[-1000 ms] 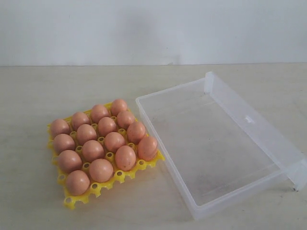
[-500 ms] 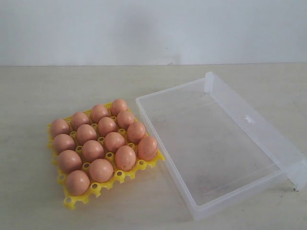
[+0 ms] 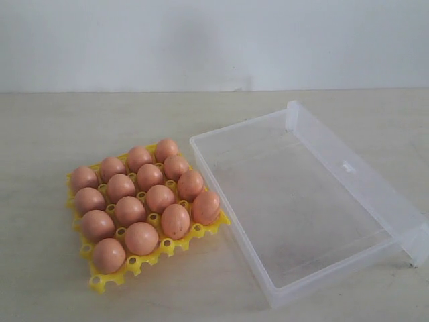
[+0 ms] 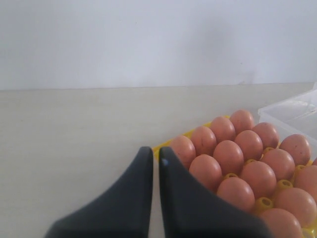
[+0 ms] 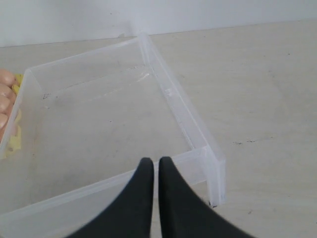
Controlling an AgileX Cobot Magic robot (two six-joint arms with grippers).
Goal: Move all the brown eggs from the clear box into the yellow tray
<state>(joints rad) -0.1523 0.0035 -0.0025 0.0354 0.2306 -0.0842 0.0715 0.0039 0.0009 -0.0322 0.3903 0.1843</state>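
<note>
Several brown eggs [image 3: 149, 176] fill the cups of the yellow tray [image 3: 100, 282] on the left of the table. To its right lies the clear box [image 3: 234, 221], lid open and with nothing inside. No gripper shows in the exterior view. In the left wrist view my left gripper [image 4: 155, 154] is shut with nothing in it, above the table beside the tray's corner [image 4: 166, 144] and the eggs [image 4: 228, 156]. The right wrist view has my right gripper [image 5: 152, 164] shut on nothing, over the near wall of the clear box [image 5: 99, 119].
The box's clear lid [image 3: 362, 171] lies folded back to the right, with a small latch tab [image 3: 347, 166]. A white wall [image 3: 214, 40] rises behind the pale table [image 3: 67, 127].
</note>
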